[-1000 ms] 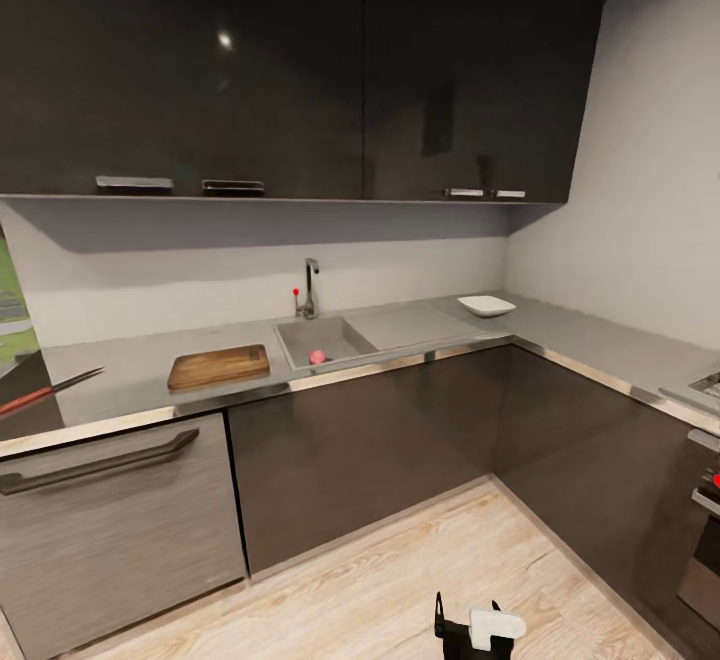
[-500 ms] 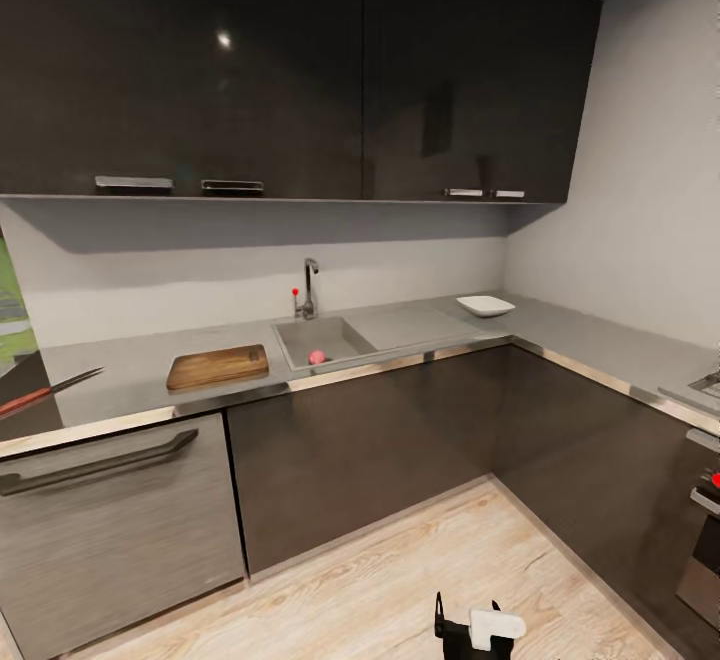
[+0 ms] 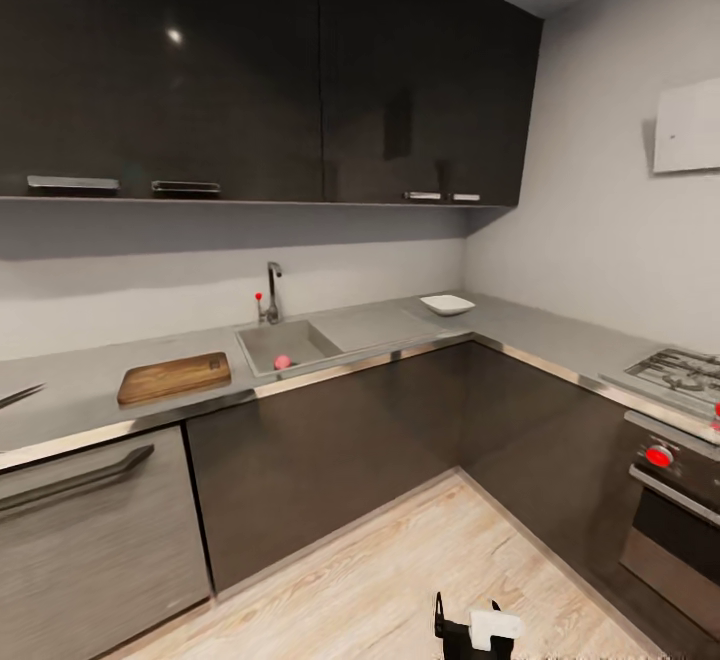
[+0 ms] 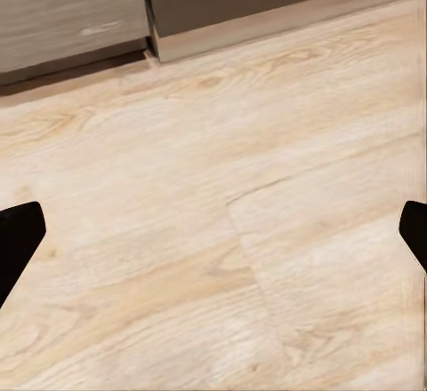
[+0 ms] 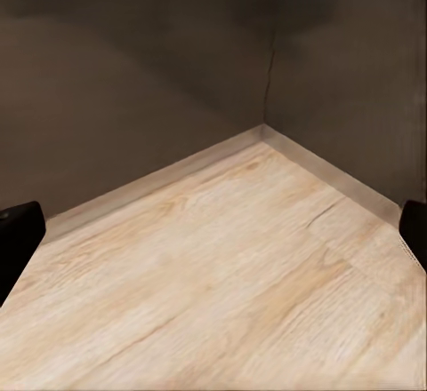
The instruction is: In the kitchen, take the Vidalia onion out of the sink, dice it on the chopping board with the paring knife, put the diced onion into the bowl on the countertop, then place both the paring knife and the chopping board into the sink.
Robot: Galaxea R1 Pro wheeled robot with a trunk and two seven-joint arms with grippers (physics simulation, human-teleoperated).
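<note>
The pinkish Vidalia onion [image 3: 283, 362] lies in the steel sink [image 3: 300, 338], below the chrome tap [image 3: 272, 292]. On the grey countertop [image 3: 380, 325], left of the sink, rests the brown chopping board [image 3: 175, 378]. At the view's left edge only the dark blade tip of the paring knife [image 3: 18, 397] shows. The white bowl [image 3: 447, 305] stands near the counter's corner. My left gripper [image 4: 213, 240] is open over wooden floor, its fingers [image 4: 16, 244] wide apart. My right gripper [image 5: 213, 231] is open too, facing the floor by the cabinet corner.
Dark base cabinets [image 3: 330, 450] and a grey dishwasher front [image 3: 80, 530] stand under the counter. A gas hob [image 3: 680, 372] and an oven with a red knob [image 3: 658, 456] are at the right. Light wooden floor [image 3: 400, 580] lies between me and the counter.
The whole head view has shifted left, so the camera has turned right: hob and oven have come into view, and the knife is nearly out of frame. The objects have not moved.
</note>
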